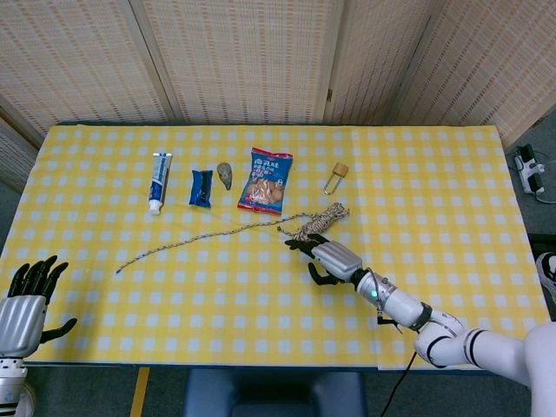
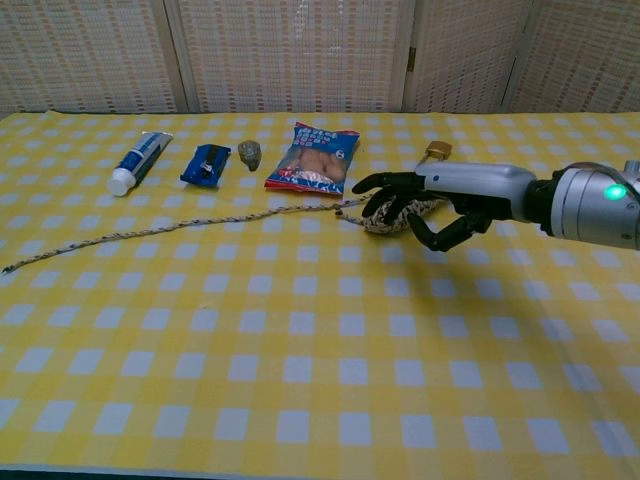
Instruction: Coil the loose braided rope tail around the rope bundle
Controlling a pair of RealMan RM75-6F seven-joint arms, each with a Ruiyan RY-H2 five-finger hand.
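The braided rope bundle [image 1: 318,222] [image 2: 392,216] lies slanted near the middle of the yellow checked table. Its loose tail [image 1: 204,236] [image 2: 150,231] runs left across the cloth to a free end at the left. My right hand [image 1: 326,257] [image 2: 432,204] reaches over the bundle from the right. Its fingers are spread and touch the bundle's near end, and the thumb curls below. No grip on the rope shows. My left hand [image 1: 26,300] hovers open off the table's front left corner, a short way left of the rope's free end.
Along the back stand a toothpaste tube [image 1: 158,181] [image 2: 138,160], a blue packet [image 1: 201,188] [image 2: 205,165], a small grey object [image 1: 225,175], a red snack bag [image 1: 267,181] [image 2: 313,157] and a padlock [image 1: 335,177] [image 2: 436,151] just behind the bundle.
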